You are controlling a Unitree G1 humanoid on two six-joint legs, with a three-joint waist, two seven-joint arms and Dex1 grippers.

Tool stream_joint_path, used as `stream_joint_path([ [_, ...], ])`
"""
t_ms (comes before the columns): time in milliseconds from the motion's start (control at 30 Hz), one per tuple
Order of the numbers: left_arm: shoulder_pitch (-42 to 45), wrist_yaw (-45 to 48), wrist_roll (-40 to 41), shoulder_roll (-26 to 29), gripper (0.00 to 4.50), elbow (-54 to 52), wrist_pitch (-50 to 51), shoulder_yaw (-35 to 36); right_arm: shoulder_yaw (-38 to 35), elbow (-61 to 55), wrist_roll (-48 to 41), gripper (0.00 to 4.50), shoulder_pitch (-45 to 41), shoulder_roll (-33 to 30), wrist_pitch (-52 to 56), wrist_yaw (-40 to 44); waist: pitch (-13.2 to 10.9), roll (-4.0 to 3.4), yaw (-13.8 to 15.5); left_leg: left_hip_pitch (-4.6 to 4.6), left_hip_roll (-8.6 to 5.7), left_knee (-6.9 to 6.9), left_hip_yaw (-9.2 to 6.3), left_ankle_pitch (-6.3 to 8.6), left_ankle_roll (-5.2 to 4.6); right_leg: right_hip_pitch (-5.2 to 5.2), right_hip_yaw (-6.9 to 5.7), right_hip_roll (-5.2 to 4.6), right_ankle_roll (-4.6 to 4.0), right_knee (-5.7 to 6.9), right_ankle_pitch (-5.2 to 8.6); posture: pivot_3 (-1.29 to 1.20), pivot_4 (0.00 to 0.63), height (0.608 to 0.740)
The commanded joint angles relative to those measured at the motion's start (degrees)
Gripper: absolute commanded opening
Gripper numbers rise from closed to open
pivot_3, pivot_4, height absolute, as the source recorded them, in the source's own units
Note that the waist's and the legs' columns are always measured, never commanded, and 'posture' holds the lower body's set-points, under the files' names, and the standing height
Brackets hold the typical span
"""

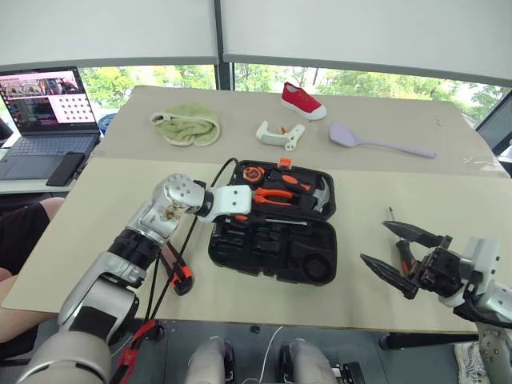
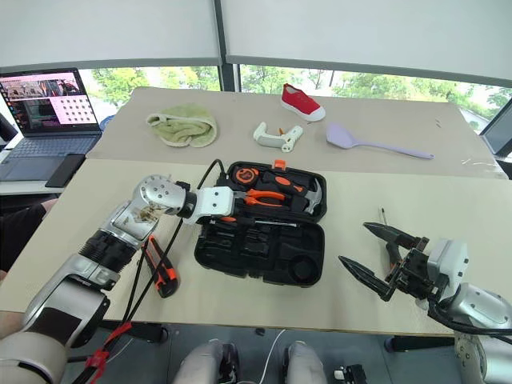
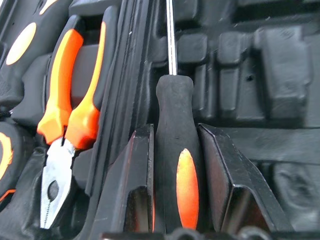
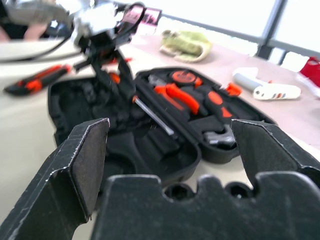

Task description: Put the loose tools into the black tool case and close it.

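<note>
black fingers (image 3: pixel 135 185) of the left end effector (image 3: pixel 187 175) are pinching the black-and-orange handle of a screwdriver (image 3: pixel 176 125), its thin steel shaft lying over the moulded slots of the black tool case (image 1: pixel 276 256). in the head views this end effector is reaching over the case's hinge line from the left. the case is lying open on the pale worktop (image 1: pixel 96 232), its far half holding orange-handled pliers (image 1: pixel 276 194), a round orange-and-black piece (image 1: pixel 254 173) and a hammer head (image 1: pixel 322 194), its near half showing mostly bare recesses, with an orange latch (image 1: pixel 285 162) at the far edge. just left of the case, under the left arm, an orange-black utility knife (image 2: pixel 160 268) is lying on the worktop, apart from the case. the right end effector (image 1: pixel 400 252) is hovering right of the case, well apart from it, with its two fingers spread wide and nothing between them; a slim tool (image 2: pixel 382 214) is lying on the worktop just beyond it, too small to tell more. on the far side of the worktop a green cloth (image 1: pixel 186 124), a white plastic handled object (image 1: pixel 280 134), a red shoe (image 1: pixel 302 100) and a lilac spatula (image 1: pixel 376 142) are lying. a laptop (image 1: pixel 48 112) is standing open on a desk at the far left.
</note>
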State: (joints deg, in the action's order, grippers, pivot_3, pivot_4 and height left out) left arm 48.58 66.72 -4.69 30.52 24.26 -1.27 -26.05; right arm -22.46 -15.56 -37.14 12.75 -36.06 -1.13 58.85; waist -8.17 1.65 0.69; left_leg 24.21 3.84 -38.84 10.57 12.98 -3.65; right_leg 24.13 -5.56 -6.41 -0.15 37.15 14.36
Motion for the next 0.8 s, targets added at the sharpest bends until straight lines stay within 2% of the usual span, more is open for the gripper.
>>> stream_joint_path([
  [33, 1.31, -0.96, -1.77, -0.93, 0.88, 1.11, -3.23, 0.59, -2.23, -1.65, -0.76, 4.50, 1.08, 0.24, -0.73, 0.04, 0.00, 0.00, 0.05, 0.01, -0.01, -0.02, 0.00, 0.03, -0.05, 0.00, 0.00, -0.02, 0.02, 0.00, 0.00, 0.00, 0.150, 0.738],
  [133, 0.97, 0.11, -2.27, -0.96, 0.88, 1.07, -4.05, 0.49, -2.20, -1.72, -0.61, 4.50, 1.60, 0.51, -1.00, 0.11, 0.00, 0.00, 0.03, 0.06, -0.02, -0.06, -0.01, 0.09, -0.14, 0.00, -0.01, -0.03, 0.05, -0.01, -0.01, 0.00, 0.150, 0.738],
  [200, 0.49, 0.64, -1.55, -0.95, 1.88, 0.53, -5.08, 1.26, -2.12, -1.78, -0.44, 4.50, 1.95, 0.79, -1.19, 0.09, 0.00, 0.00, 0.02, 0.05, -0.02, -0.07, -0.01, 0.09, -0.15, -0.01, 0.00, -0.03, 0.06, -0.01, -0.01, 0.00, 0.150, 0.738],
  [233, 0.38, 0.93, -0.87, -1.05, 2.11, 0.26, -5.77, 1.82, -2.10, -1.66, -0.35, 4.50, 2.06, 0.95, -1.26, 0.15, 0.00, -0.01, 0.02, 0.05, -0.02, -0.07, -0.01, 0.09, -0.15, 0.00, 0.00, -0.03, 0.06, -0.01, -0.01, 0.00, 0.150, 0.738],
  [300, 0.18, -0.30, 0.64, -1.75, 2.86, 0.08, -8.18, 3.65, -2.05, -1.47, -0.21, 4.50, 2.32, 1.24, -1.41, 0.23, 0.00, 0.00, 0.01, 0.05, -0.02, -0.07, -0.01, 0.09, -0.14, 0.00, 0.00, -0.03, 0.06, -0.01, -0.01, 0.00, 0.150, 0.738],
  [367, -0.45, -2.17, 5.39, -3.94, 3.62, -1.26, -7.97, 7.88, -1.84, -1.64, -0.15, 4.50, 2.85, 1.80, -1.50, 0.02, 0.00, 0.00, 0.01, 0.05, -0.02, -0.07, -0.01, 0.09, -0.14, 0.00, 0.00, -0.03, 0.06, -0.01, -0.02, 0.00, 0.150, 0.738],
  [467, -3.27, -2.53, 12.06, -5.31, 3.62, -5.09, -2.48, 13.37, -1.25, -2.01, 0.12, 4.50, 3.89, 3.27, -1.82, -0.33, 0.00, 0.00, 0.05, 0.08, -0.01, -0.12, -0.06, 0.09, -0.14, -0.02, -0.01, -0.07, 0.07, 0.00, -0.02, 0.00, 0.150, 0.738],
  [567, -6.39, -1.57, 12.28, -3.45, 2.89, -6.87, -1.07, 14.12, -0.44, -3.52, 0.66, 4.50, 5.11, 4.74, -1.86, -1.02, 0.06, -0.10, -0.30, 0.04, -0.01, -0.12, -0.06, 0.08, -0.12, -0.05, 0.01, -0.05, 0.09, 0.00, -0.02, 0.00, 0.150, 0.738],
  [600, -7.31, -1.90, 12.11, -3.33, 2.39, -7.30, -0.05, 13.99, -0.16, -3.72, 0.81, 4.50, 5.29, 5.17, -1.82, -1.12, 0.07, -0.11, -0.42, 0.00, -0.01, -0.11, -0.06, 0.05, -0.08, -0.06, 0.03, -0.02, 0.09, 0.02, -0.02, 0.00, 0.150, 0.738],
  [733, -9.48, -4.75, 11.16, -5.06, 0.98, -8.19, 3.47, 13.32, 0.76, -4.17, 1.39, 4.50, 5.80, 6.33, -1.82, -1.35, 0.07, -0.12, -0.24, -0.01, -0.02, -0.12, -0.07, 0.04, -0.06, -0.07, 0.00, -0.02, 0.11, 0.05, -0.03, 0.00, 0.150, 0.738],
  [800, -10.19, -6.05, 10.39, -6.02, 0.09, -8.36, 4.64, 12.89, 0.81, -4.52, 1.48, 4.50, 5.93, 6.41, -1.72, -1.56, 0.07, -0.12, 0.13, 0.00, -0.04, -0.13, -0.08, 0.07, -0.12, -0.08, 0.00, -0.05, 0.13, 0.04, -0.04, 0.00, 0.150, 0.738],
])
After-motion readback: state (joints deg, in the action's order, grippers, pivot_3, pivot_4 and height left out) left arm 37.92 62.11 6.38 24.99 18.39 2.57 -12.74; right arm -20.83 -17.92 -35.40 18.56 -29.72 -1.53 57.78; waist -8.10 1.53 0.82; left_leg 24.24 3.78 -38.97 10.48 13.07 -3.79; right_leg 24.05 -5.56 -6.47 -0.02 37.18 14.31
